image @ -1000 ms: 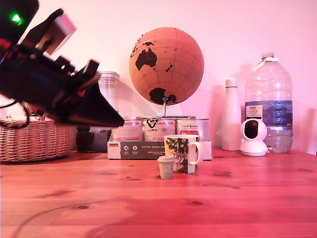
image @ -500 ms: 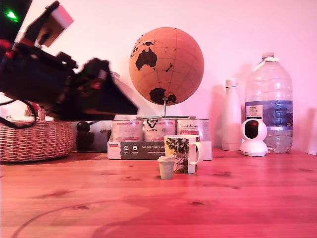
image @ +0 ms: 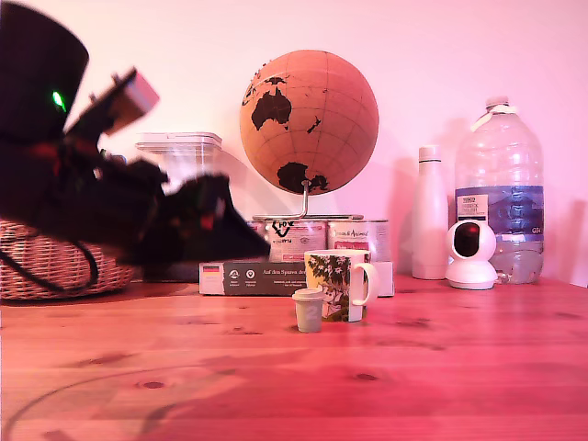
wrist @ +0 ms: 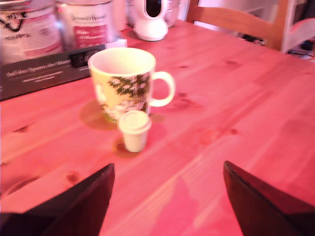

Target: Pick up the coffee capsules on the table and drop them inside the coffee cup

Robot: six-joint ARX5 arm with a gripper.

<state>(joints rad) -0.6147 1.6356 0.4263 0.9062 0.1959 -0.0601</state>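
Exterior view is showing the arm hanging above the wooden table [image: 441, 367] on that view's left, blurred, with the gripper [image: 241, 241] pointing toward the middle of the scene and clear of the tabletop. Wrist view is showing the two dark fingers [wrist: 83, 201] spread wide apart with nothing between them, only bare wood.

A pale capsule [image: 308, 310] is standing upright on the table, lid up, just in front of the mug [image: 338, 284] and either touching it or very nearly so; the pictures are not settling which. The mug is standing upright with its handle pointing to the exterior view's right, and its white inside is looking empty from the wrist view as far as can be seen. Only one capsule is showing in either view. Gripper and capsule are sitting well apart.

Behind the mug a dark flat box [image: 253, 277] is lying along the back, with round tins [image: 296, 239] behind it and a globe [image: 308, 121] above. A wicker basket [image: 55, 271] is sitting at the exterior view's left, partly behind the arm. At the right are standing a white bottle [image: 428, 213], a small white camera [image: 470, 254] and a big water bottle [image: 503, 188].
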